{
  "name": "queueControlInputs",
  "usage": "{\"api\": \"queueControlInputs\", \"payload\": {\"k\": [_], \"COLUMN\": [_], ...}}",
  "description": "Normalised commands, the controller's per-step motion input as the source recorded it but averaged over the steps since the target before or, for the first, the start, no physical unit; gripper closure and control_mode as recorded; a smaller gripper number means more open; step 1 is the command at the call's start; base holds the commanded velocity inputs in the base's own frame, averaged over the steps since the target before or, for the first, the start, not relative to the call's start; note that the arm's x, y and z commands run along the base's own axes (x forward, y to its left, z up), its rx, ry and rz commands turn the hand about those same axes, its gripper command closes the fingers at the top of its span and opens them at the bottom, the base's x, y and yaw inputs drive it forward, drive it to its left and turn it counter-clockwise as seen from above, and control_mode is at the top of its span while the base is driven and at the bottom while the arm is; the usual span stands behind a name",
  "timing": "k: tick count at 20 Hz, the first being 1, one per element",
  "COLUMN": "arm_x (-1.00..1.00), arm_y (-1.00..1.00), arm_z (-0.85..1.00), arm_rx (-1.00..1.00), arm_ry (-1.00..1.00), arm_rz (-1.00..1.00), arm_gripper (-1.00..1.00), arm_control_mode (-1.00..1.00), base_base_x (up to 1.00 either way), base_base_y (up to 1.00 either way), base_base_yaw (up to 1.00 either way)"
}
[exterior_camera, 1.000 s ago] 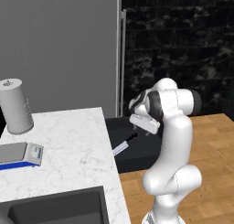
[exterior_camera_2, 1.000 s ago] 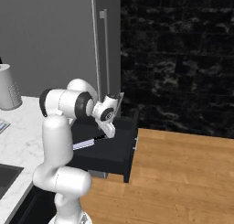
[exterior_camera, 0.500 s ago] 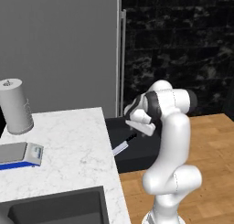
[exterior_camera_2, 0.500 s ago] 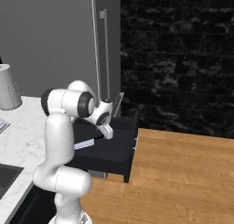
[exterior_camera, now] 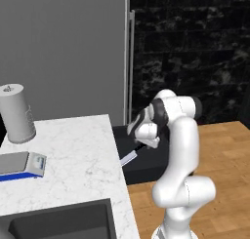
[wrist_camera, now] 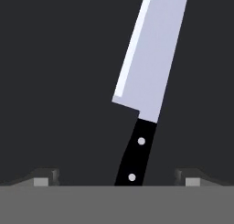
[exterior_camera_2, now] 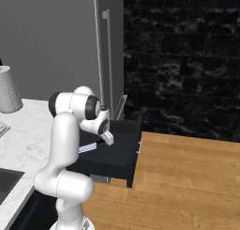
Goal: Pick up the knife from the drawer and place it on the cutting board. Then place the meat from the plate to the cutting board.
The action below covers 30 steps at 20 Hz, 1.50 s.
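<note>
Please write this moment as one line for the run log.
phase: reach for knife | gripper: open, straddling handle | knife: lying in drawer

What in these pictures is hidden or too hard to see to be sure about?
- Knife: hand view cuts off the blade tip at the top edge, and the handle end behind the bottom band.
- Fingers: just the tips show there, either side of the handle; contact unclear.
- Drawer: in both base views the arm covers part of its inside.

grey canister (exterior_camera: 17,113), flat scale (exterior_camera: 19,164), sink (exterior_camera: 63,224), fridge (exterior_camera: 63,52)
</note>
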Motion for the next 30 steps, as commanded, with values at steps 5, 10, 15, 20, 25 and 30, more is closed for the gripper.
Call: {"api": "queueControlInputs", "payload": {"k": [5,10,15,20,25,30], "arm_x": [0.42,0.29,0.01,-0.02,-0.4,-0.18], "arm_y": [0.16,0.06,-0.02,-0.01,-0.35,-0.36], "arm_z": [-0.31,-0.45,-0.42,0.0,0.02,0.45], "arm_rx": [-0.09,-0.12,-0.06,0.0,0.04,0.1], "arm_ry": [0.07,0.06,0.0,0.0,-0.03,-0.17], "arm_rz": [0.01,0.05,0.02,0.0,-0.09,-0.28], "arm_gripper": [-1.0,-1.0,1.0,1.0,1.0,1.0], "arm_control_mode": [-1.0,-1.0,-1.0,-1.0,-1.0,-1.0], "base_base_x": [0.0,0.0,0.0,0.0,0.0,0.0], "base_base_y": [0.0,0.0,0.0,0.0,0.0,0.0], "base_base_yaw": [0.0,0.0,0.0,0.0,0.0,0.0]}}
